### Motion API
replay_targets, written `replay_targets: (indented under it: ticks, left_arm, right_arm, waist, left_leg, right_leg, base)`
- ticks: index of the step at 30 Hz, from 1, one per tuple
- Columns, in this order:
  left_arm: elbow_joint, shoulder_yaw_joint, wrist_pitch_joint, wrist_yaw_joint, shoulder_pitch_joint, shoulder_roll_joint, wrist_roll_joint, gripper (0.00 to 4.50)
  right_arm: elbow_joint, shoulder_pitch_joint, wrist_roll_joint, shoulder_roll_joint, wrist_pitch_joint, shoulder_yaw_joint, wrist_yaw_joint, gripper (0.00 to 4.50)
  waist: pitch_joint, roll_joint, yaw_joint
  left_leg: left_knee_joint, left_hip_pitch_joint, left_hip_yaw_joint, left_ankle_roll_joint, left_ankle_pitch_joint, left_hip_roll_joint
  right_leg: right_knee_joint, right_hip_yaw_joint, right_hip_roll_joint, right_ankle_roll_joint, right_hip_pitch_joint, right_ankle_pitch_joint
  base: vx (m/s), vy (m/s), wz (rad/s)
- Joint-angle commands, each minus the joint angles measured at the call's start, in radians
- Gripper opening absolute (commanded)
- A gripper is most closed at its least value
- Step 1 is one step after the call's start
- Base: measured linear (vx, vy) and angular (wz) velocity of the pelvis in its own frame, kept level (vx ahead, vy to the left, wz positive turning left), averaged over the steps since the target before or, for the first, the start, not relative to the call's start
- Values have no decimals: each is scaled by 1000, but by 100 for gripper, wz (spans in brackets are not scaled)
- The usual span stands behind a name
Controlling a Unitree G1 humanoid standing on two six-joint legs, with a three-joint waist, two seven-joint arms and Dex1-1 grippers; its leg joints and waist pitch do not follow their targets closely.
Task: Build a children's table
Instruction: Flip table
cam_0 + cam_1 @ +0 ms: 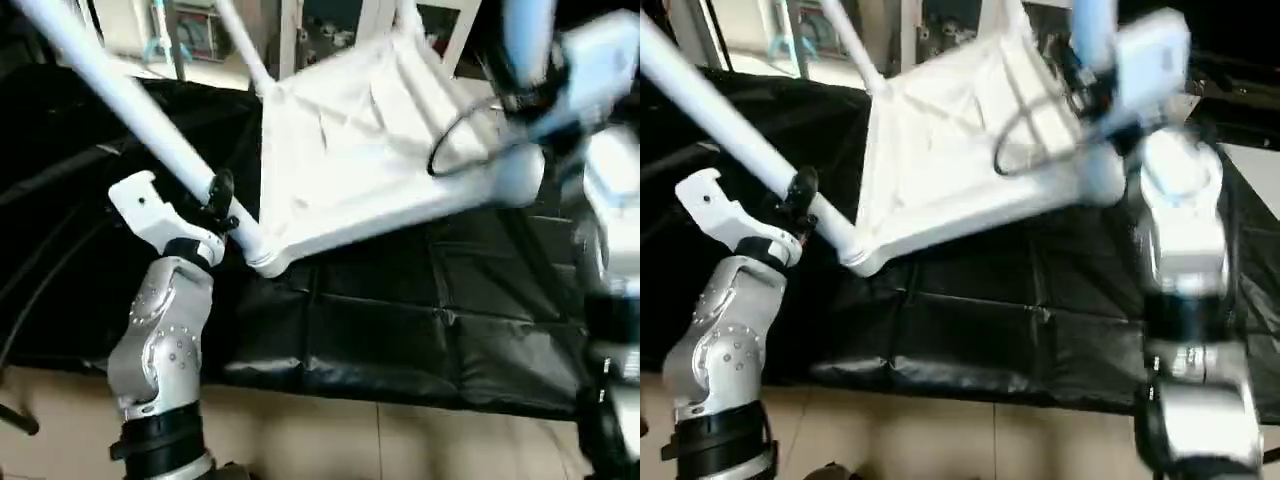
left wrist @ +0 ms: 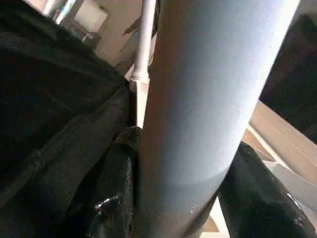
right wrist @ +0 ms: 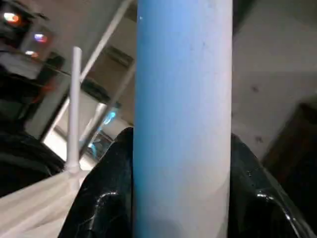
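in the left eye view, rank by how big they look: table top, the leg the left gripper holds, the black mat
1. black mat, largest
2. table top
3. leg in the left gripper, smallest, though it runs out of frame, so unsure

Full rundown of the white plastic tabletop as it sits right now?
The white plastic rectangular tabletop is upside down, ribbed underside facing the camera, tilted above the black padded mat. It looks like smooth moulded plastic with crossing ribs and round corner sockets. White tube legs stand in its sockets: the left gripper is clamped on the near-left leg just above its socket, the right gripper on the near-right leg. A black cable loop crosses its right side.
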Motion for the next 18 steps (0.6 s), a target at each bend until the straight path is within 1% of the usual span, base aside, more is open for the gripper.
replay_targets:
  ticks: [1,2,3,4,5,6,7,8,9,10,11,13,14,15,16,17,18]
  left_arm:
    - [68,33,26,58,-5,-79,-81,197]
    - [74,46,27,70,-12,-92,-101,197]
    - [74,46,27,70,-12,-92,-101,197]
    - [78,49,27,75,-18,-101,-108,197]
    - [80,51,29,77,-21,-105,-112,197]
    - [80,51,29,77,-21,-105,-112,197]
    - [85,64,31,98,-26,-127,-134,197]
    - [85,65,31,100,-26,-128,-135,197]
    - [87,67,31,108,-26,-134,-142,197]
    - [88,68,31,114,-25,-137,-148,197]
    - [90,74,29,124,-25,-141,-161,197]
    - [91,79,26,131,-23,-145,-168,197]
    - [91,79,26,131,-23,-145,-168,197]
    - [90,73,26,129,-18,-143,-166,197]
    - [90,73,26,129,-18,-143,-166,197]
    - [89,70,27,127,-15,-141,-165,197]
    - [87,66,28,125,-13,-140,-163,196]
  right_arm:
    - [-29,-51,27,4,-111,11,43,168]
    - [-14,-77,27,5,-115,12,45,168]
    - [-14,-77,27,5,-115,12,45,168]
    - [11,-114,32,10,-115,11,48,168]
    - [27,-134,37,13,-115,10,51,168]
    - [27,-134,37,13,-115,10,51,203]
    - [57,-167,77,29,-113,7,96,238]
    - [59,-169,81,31,-113,7,101,238]
    - [67,-179,102,40,-108,4,124,240]
    - [72,-186,119,47,-104,2,142,246]
    - [77,-194,135,60,-107,-4,149,259]
    - [76,-197,147,66,-111,-8,154,283]
    - [76,-197,147,66,-111,-8,154,283]
    - [36,-202,206,94,-112,-30,161,287]
    - [32,-202,211,95,-112,-32,161,299]
    - [9,-205,230,103,-114,-42,159,312]
    - [-30,-208,267,111,-99,-51,168,325]
  waist:
    - [-70,-14,0]
    - [-72,-14,0]
    - [-72,-15,-1]
    - [-73,-22,-1]
    - [-74,-22,1]
    - [-76,-21,1]
    - [-78,-27,1]
    - [-79,-25,0]
    - [-78,-28,0]
    - [-77,-27,1]
    - [-75,-23,4]
    - [-74,-24,8]
    - [-73,-18,11]
    - [-72,-18,10]
    - [-73,-20,9]
    - [-74,-22,9]
    - [-73,-21,9]
  left_leg:
    - [-66,15,-15,80,-18,59]
    - [-63,15,-15,86,2,58]
    - [-63,15,-14,89,7,57]
    - [-60,14,-13,96,15,57]
    - [-60,9,-14,100,24,57]
    - [-58,10,-13,103,30,57]
    - [-55,9,-12,111,51,57]
    - [-53,8,-12,120,56,58]
    - [-52,6,-10,126,50,58]
    - [-51,8,-10,134,38,60]
    - [-52,11,-10,136,31,62]
    - [-55,13,-10,123,26,64]
    - [-57,16,-11,107,25,66]
    - [-59,16,-12,98,18,67]
    - [-61,17,-13,81,-8,68]
    - [-63,18,-15,64,-19,68]
    - [-64,18,-14,58,-26,68]
  right_leg:
    - [-55,31,-67,-214,38,31]
    - [-51,31,-65,-219,38,60]
    - [-50,30,-64,-223,37,69]
    - [-50,31,-65,-227,38,78]
    - [-48,30,-67,-227,41,79]
    - [-46,31,-66,-229,40,86]
    - [-44,31,-64,-230,39,112]
    - [-40,30,-66,-239,38,127]
    - [-41,30,-66,-241,37,127]
    - [-40,31,-68,-245,34,120]
    - [-41,30,-66,-248,31,104]
    - [-44,28,-63,-245,28,82]
    - [-43,28,-61,-237,25,79]
    - [-44,27,-60,-233,25,76]
    - [-45,27,-61,-221,27,67]
    - [-46,25,-62,-211,28,62]
    - [-47,26,-62,-207,27,59]
  base:
    - [0,0,0]
    - [0,0,0]
    - [0,0,0]
    - [0,0,0]
    - [0,0,0]
    - [0,0,0]
    - [0,0,0]
    - [0,0,0]
    - [0,0,0]
    - [0,0,0]
    - [0,0,0]
    - [0,0,0]
    - [0,0,0]
    - [0,0,0]
    - [0,0,0]
    - [0,0,0]
    - [0,0,0]
